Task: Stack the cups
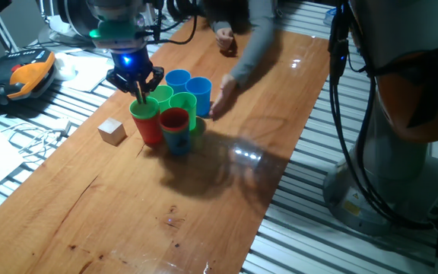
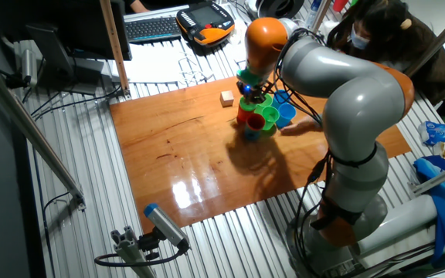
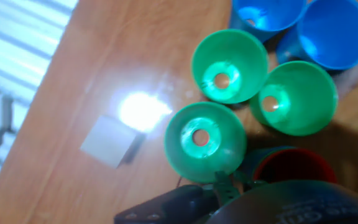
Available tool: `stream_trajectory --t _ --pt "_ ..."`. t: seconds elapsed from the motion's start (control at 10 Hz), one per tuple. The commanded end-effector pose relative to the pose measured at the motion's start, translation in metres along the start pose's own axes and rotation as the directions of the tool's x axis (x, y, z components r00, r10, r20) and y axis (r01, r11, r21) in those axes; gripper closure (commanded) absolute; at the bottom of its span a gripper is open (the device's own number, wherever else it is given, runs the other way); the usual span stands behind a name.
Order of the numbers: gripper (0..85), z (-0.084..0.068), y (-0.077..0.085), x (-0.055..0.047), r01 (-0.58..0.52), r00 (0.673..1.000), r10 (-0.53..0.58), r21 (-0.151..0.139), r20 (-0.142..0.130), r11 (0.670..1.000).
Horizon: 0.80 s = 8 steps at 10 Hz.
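Observation:
The cups stand bunched left of the table's middle. A green cup (image 1: 144,109) (image 3: 205,138) sits nested in a red cup (image 1: 150,131). My gripper (image 1: 139,97) (image 3: 221,182) is right over it, fingers drawn together on its near rim. Two more green cups (image 1: 182,101) (image 3: 229,66) (image 3: 298,97) stand just beyond, and two blue cups (image 1: 198,87) (image 3: 332,31) behind those. A red cup (image 1: 175,119) (image 3: 289,165) sits on a blue one beside my gripper. In the other fixed view the cluster (image 2: 267,117) shows below the arm's wrist.
A small pale wooden cube (image 1: 112,131) (image 3: 107,142) lies left of the cups. A person's arm (image 1: 243,57) reaches over the table, the hand (image 1: 220,103) next to the blue cups. A teach pendant (image 1: 23,76) and cables lie off the table's left.

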<state>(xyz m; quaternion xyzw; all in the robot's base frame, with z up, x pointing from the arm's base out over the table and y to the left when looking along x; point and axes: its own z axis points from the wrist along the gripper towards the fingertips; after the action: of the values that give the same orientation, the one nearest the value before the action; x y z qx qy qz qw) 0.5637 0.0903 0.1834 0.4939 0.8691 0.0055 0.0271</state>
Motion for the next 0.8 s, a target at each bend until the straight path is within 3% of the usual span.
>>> stream_trajectory --t 0.0,0.1,0.3,0.5,0.6,0.7 --pt "68.0 -0.0031 0.0041 -0.0001 0.002 1.000 -0.002 -0.001 0.002 1.000" --pt "68.0 -0.0080 0.0065 -0.0029 -0.007 1.000 0.007 0.011 0.025 1.000" --pt "68.0 -0.0113 0.0042 -0.0067 0.016 0.998 -0.017 0.006 0.060 1.000" --pt "68.0 -0.0113 0.0042 -0.0067 0.021 0.999 -0.022 0.001 0.046 1.000" --pt "68.0 -0.0113 0.0042 -0.0067 0.024 0.998 -0.026 0.027 0.049 0.999" --pt "51.0 -0.0113 0.0042 -0.0067 0.022 0.999 -0.024 0.037 0.045 0.999"
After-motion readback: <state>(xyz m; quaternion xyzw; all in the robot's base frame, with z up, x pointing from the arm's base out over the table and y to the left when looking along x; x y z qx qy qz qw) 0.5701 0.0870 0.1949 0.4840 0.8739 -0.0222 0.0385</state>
